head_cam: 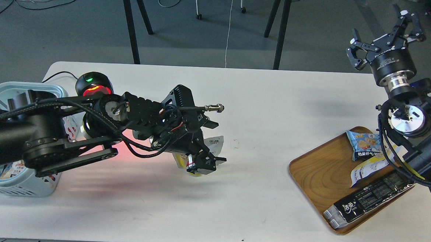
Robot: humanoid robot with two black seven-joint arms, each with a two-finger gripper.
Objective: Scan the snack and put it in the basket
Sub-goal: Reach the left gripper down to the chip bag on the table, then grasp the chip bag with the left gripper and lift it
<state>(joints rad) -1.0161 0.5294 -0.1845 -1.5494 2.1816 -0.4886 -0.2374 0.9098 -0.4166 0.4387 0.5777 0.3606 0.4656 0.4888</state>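
Observation:
The snack [213, 141] stands on the white table near its middle, mostly hidden by my left arm. Only its grey-white printed top corner and a bit of yellow at the bottom show. My left gripper [218, 143] is open and lowered around the pouch, one finger behind it and one in front. Whether the fingers touch it I cannot tell. The pale blue basket [3, 87] stands at the table's left edge with several packets inside, partly hidden by my left arm. My right gripper [384, 34] is open and empty, raised above the table's far right corner.
A black scanner [92, 85] glowing red stands behind my left arm, next to the basket. A wooden tray [319, 174] at the right holds a small blue packet [362, 143], a white-and-yellow pouch [368, 169] and a long black packet [370, 197].

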